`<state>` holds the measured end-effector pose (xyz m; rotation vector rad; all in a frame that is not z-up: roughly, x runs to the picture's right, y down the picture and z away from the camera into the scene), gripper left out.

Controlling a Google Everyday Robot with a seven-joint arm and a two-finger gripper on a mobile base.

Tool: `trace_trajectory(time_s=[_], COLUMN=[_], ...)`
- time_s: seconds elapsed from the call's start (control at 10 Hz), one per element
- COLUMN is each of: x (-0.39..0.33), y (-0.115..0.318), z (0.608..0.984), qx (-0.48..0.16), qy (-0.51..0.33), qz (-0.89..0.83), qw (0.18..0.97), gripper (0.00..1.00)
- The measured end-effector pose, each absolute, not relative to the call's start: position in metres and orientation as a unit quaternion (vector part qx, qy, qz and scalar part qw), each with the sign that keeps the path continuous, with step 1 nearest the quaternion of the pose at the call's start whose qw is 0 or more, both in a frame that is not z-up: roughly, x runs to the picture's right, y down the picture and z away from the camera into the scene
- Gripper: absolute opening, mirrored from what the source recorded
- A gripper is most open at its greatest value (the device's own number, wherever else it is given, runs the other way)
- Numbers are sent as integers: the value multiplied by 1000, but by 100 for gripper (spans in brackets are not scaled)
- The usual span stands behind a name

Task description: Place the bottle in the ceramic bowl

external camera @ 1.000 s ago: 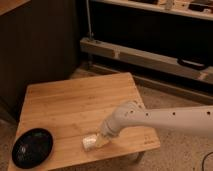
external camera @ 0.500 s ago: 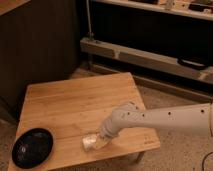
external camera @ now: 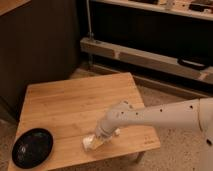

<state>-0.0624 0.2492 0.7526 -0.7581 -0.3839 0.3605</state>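
The bottle (external camera: 93, 142) is small, pale and clear, and lies on its side near the front edge of the wooden table (external camera: 75, 102). My gripper (external camera: 103, 135) is at the end of the white arm that reaches in from the right, and it sits over the bottle's middle, covering part of it. The ceramic bowl (external camera: 32, 147) is black, shallow and round, and it stands at the table's front left corner, about a bowl's width left of the bottle.
A dark cabinet wall (external camera: 40, 45) stands behind the table on the left. A low metal shelf rail (external camera: 145, 55) runs along the back right. Speckled floor (external camera: 170, 155) lies to the right of and below the table.
The bottle stays almost in the same place; the gripper has moved slightly lower and left, over the bottle's middle.
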Motion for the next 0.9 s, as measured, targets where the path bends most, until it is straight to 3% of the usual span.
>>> trace_trajectory(time_s=[0.9], x=[-75], y=[255], z=[760], qx=[-387], qy=[-172], qz=[162], qw=[891], gripper=[65])
